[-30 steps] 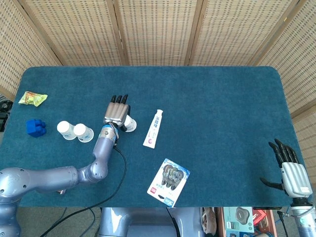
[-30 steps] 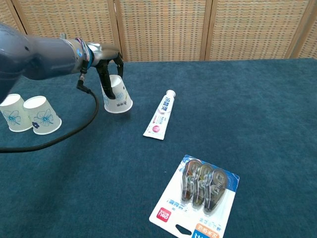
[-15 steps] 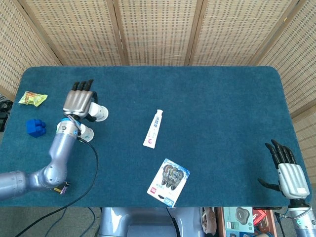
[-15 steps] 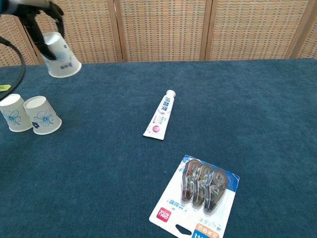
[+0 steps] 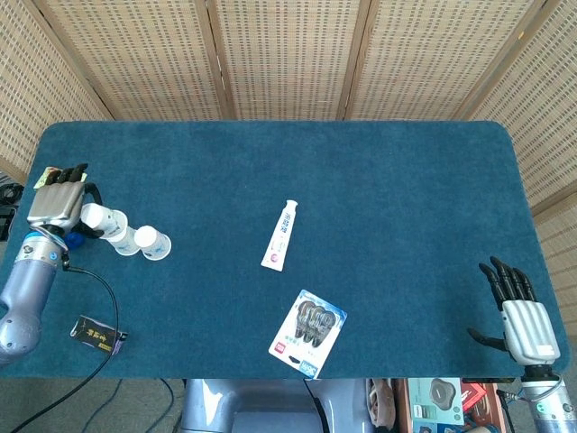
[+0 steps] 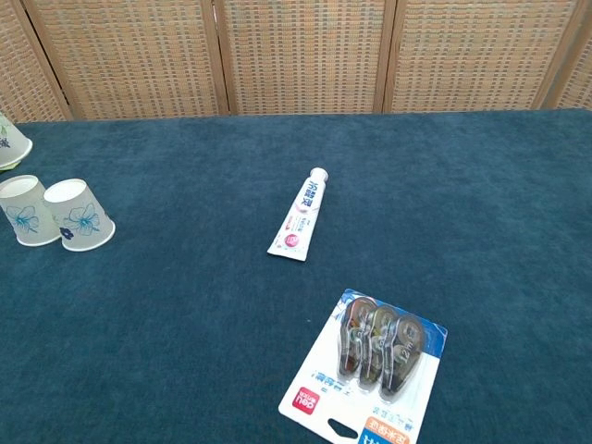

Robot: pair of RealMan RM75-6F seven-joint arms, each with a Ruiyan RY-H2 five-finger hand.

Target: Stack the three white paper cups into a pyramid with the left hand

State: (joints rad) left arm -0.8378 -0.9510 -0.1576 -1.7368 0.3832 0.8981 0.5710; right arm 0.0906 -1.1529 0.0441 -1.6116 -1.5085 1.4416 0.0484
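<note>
Two white paper cups with blue flower prints stand upside down side by side at the table's left: one (image 5: 123,240) (image 6: 23,211) and its neighbour (image 5: 153,243) (image 6: 79,215). My left hand (image 5: 56,203) holds the third cup (image 5: 94,217) in the air, tilted, just up and left of the pair. In the chest view only that cup's rim (image 6: 11,145) shows at the left edge, and the hand itself is out of frame. My right hand (image 5: 518,305) hangs open over the table's front right corner, holding nothing.
A toothpaste tube (image 5: 281,234) (image 6: 301,215) lies mid-table. A correction-tape blister pack (image 5: 308,332) (image 6: 375,365) lies near the front edge. A blue block (image 5: 76,238) and a yellow-green packet (image 5: 45,173) peek out beside my left hand. Wicker screens stand behind the table.
My left hand lifted the third cup from beside the toothpaste and carried it left across the table to a spot just up and left of the two standing cups. The right hand barely moved.
</note>
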